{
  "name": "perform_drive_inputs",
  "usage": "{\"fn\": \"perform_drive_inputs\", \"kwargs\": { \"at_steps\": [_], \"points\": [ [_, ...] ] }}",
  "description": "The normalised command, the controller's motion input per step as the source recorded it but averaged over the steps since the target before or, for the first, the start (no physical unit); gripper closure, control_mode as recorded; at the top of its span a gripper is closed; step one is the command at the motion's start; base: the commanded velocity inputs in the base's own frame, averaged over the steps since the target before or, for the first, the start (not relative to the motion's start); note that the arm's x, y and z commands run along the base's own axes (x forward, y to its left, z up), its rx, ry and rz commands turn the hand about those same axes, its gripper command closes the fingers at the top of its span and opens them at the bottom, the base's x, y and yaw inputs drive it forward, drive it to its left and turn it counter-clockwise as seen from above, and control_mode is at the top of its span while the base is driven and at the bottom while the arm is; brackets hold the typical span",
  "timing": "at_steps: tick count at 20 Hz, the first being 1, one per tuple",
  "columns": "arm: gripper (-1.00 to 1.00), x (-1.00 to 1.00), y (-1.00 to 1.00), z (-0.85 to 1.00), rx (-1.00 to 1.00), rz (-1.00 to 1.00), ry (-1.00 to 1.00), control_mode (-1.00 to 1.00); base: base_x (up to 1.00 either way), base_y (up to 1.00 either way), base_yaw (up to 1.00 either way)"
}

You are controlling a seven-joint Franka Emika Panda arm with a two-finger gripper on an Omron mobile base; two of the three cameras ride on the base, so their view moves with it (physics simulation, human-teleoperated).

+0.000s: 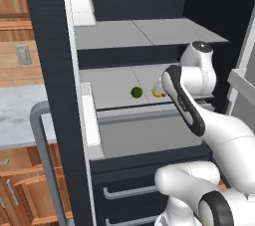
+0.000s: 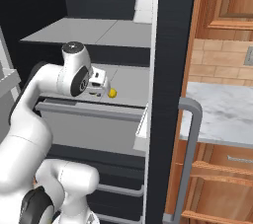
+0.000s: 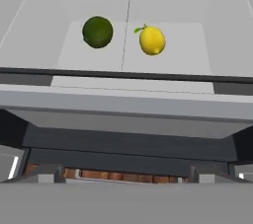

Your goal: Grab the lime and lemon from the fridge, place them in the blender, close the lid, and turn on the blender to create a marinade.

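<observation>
Reaching into the open fridge [image 1: 55,70], the arm is holding its wrist at the front edge of the middle shelf [image 1: 114,88], with the jaws standing wide open and gripping nothing. In the hand view the lime [image 3: 97,32] and lemon [image 3: 152,40] are sitting side by side on that pale grey shelf, near each other but not touching, lime on the left, lemon on the right with a small green leaf at its top. In the left base view the lime [image 1: 136,92] is lying in the open on the shelf, and the lemon [image 1: 157,92] is partly hidden behind the forearm. In the right base view the lemon [image 2: 113,93] is showing just beside the hand, apart from it. Both fruits are sitting ahead of the hand, untouched. Below the shelf a grey drawer front [image 3: 123,107] is running across the hand view. A white door bin [image 1: 92,125] is hanging on the fridge door, with the grey bar handle [image 1: 42,155] on the door's outer face. Wooden cupboards [image 2: 222,1] and a marbled surface [image 2: 222,109] are flanking the fridge
</observation>
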Motion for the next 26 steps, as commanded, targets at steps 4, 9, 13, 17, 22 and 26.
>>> {"fn": "perform_drive_inputs", "kwargs": {
  "at_steps": [4,9,13,17,22,26],
  "points": [
    [-1.00,0.02,-0.05,-0.19,0.00,0.00,-0.07,-1.00,0.00,0.00,0.00],
    [-1.00,0.12,-0.02,-0.10,0.02,0.00,-0.04,-1.00,0.00,0.00,0.00],
    [-1.00,0.14,-0.01,0.00,0.03,0.00,-0.07,-1.00,0.00,0.00,0.00],
    [-1.00,0.23,-0.16,0.00,0.05,0.00,-0.04,-1.00,0.00,0.00,0.00],
    [-1.00,0.35,-0.18,-0.04,0.04,0.00,0.00,-1.00,0.00,0.00,0.00],
    [-1.00,0.36,-0.09,-0.12,0.01,0.00,0.00,-1.00,0.00,0.00,0.00]
  ]
}}
